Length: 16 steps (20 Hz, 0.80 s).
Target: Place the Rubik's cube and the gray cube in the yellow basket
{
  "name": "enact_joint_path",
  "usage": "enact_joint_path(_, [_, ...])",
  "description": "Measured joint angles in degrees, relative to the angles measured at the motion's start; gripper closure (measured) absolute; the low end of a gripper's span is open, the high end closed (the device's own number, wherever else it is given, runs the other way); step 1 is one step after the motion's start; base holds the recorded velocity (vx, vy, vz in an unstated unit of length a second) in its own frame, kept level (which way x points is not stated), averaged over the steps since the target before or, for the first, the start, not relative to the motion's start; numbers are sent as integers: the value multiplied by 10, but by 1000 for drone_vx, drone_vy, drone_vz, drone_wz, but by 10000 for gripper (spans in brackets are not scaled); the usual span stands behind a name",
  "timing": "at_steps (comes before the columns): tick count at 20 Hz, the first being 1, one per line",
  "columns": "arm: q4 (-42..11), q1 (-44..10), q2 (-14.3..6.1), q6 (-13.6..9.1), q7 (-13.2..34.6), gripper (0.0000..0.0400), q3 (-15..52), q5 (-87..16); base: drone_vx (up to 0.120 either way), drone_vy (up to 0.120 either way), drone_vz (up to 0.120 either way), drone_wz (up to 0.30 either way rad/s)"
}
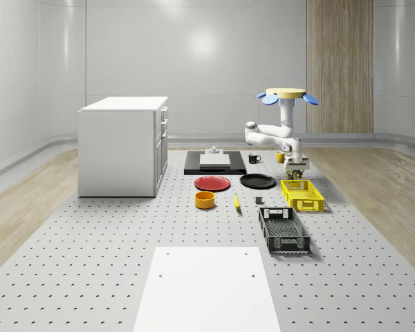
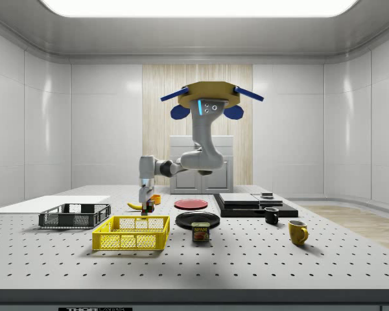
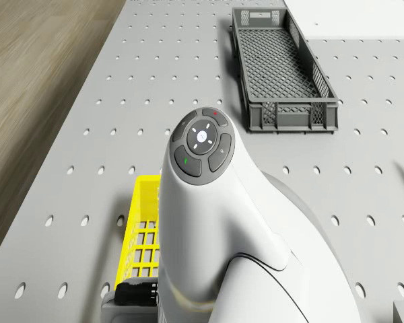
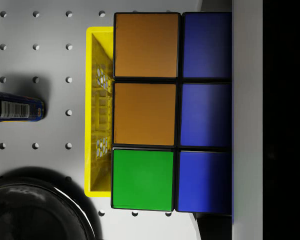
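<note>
One Rubik's cube (image 4: pixel 162 112) sits clamped in our gripper (image 1: pixel 295 173), just above the far end of the yellow basket (image 1: pixel 302 195). We see the drone (image 1: pixel 286 95) hovering over the table (image 1: pixel 90 242) beyond the basket.

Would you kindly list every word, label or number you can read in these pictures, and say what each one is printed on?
"SPAM": on the label of the can standing on the table beside the yellow basket, in the side view.
Barcode and small print on the same can in the wrist view: too small to read.
Markings on the table's front edge in the side view: unreadable.
</note>
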Motion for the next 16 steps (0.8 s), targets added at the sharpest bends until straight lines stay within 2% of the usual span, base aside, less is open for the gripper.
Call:
enact_joint_path(9, [1,-1,-3,5,0,79,-5,-3,0,0,-120,0])
enact_joint_path(16, [11,-9,-6,24,2,79,-56,-51,0,0,0,0])
